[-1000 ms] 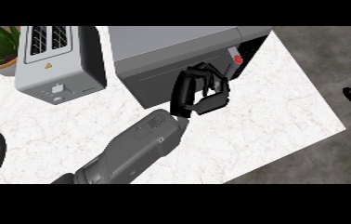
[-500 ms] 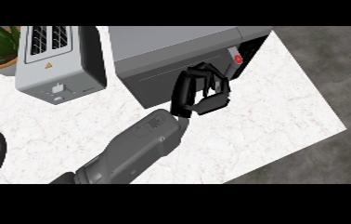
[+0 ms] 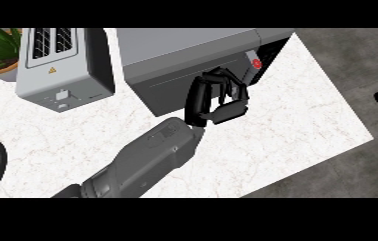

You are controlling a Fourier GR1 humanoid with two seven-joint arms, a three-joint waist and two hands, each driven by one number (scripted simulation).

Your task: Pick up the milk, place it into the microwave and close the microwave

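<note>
The grey microwave stands at the back of the counter, its darker front door facing me and a red button on the panel at its right end. My left hand is against the door's right part, just left of that panel. Its fingers are curled, with the fingertips below the door's top edge, and nothing shows inside them. The milk is not visible anywhere. A dark sliver at the view's left edge is too cut off to read.
A silver toaster stands left of the microwave, with a potted plant behind it at the far left. The white marble counter ends in an edge at the right, with dark floor beyond.
</note>
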